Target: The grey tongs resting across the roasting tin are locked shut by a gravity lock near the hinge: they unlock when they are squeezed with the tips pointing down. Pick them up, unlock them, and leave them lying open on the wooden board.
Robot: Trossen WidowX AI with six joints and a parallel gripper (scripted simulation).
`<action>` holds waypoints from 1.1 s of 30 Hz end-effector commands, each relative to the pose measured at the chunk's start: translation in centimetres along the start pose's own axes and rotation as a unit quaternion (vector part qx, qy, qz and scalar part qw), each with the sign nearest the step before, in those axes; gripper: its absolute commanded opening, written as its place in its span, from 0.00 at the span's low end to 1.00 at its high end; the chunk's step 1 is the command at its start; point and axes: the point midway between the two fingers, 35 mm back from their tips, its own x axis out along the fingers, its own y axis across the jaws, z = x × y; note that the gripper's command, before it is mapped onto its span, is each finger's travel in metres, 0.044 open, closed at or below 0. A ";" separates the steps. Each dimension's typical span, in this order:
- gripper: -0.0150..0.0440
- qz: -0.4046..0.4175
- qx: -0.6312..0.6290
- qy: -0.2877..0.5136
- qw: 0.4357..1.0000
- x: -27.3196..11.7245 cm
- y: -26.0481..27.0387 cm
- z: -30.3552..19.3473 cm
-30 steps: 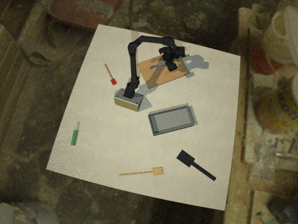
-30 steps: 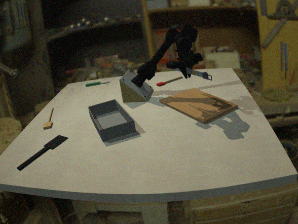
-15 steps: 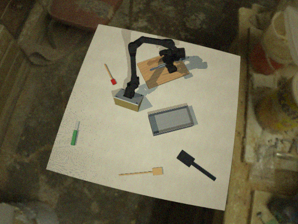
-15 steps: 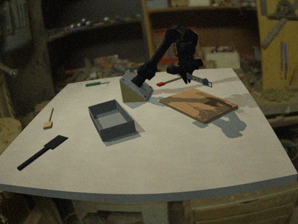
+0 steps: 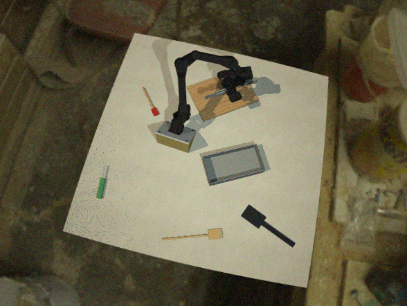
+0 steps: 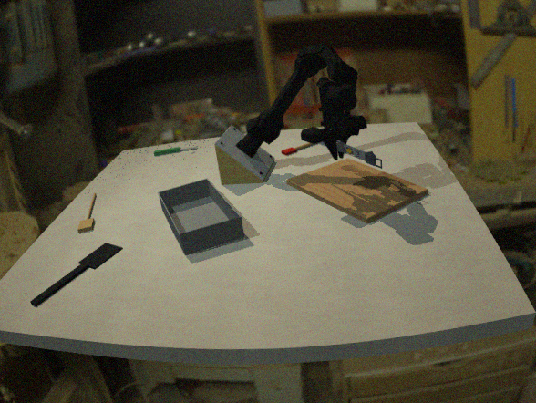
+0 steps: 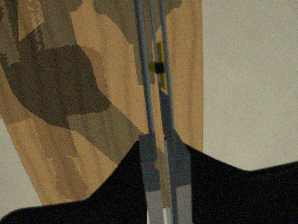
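My gripper (image 5: 231, 88) (image 6: 338, 153) (image 7: 153, 144) is shut on the grey tongs (image 5: 214, 94) (image 6: 361, 154) (image 7: 180, 162) and holds them in the air above the wooden board (image 5: 201, 111) (image 6: 325, 189) (image 7: 189, 55). The tongs look roughly level. Their two arms run close together with a narrow gap in the wrist view, and a yellow piece with a black block (image 7: 160, 67) sits between them. In the exterior view the end with a loop points right; the other end is hidden behind the gripper. Whether the lock is engaged cannot be told.
The grey roasting tin (image 5: 205, 169) (image 6: 211, 237) stands apart from the board. A red-headed brush (image 5: 155, 111) (image 6: 289, 150), a green-handled tool (image 5: 101, 188) (image 6: 167, 151), a wooden spatula (image 5: 214, 234) (image 6: 86, 224) and a black spatula (image 5: 253, 216) (image 6: 101, 256) lie on the table.
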 end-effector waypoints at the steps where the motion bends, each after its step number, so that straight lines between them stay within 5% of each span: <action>1: 0.00 -0.003 0.000 0.000 1.000 0.5 0.0 -0.1; 33: 0.00 -0.007 0.000 0.002 1.000 5.5 0.7 -0.3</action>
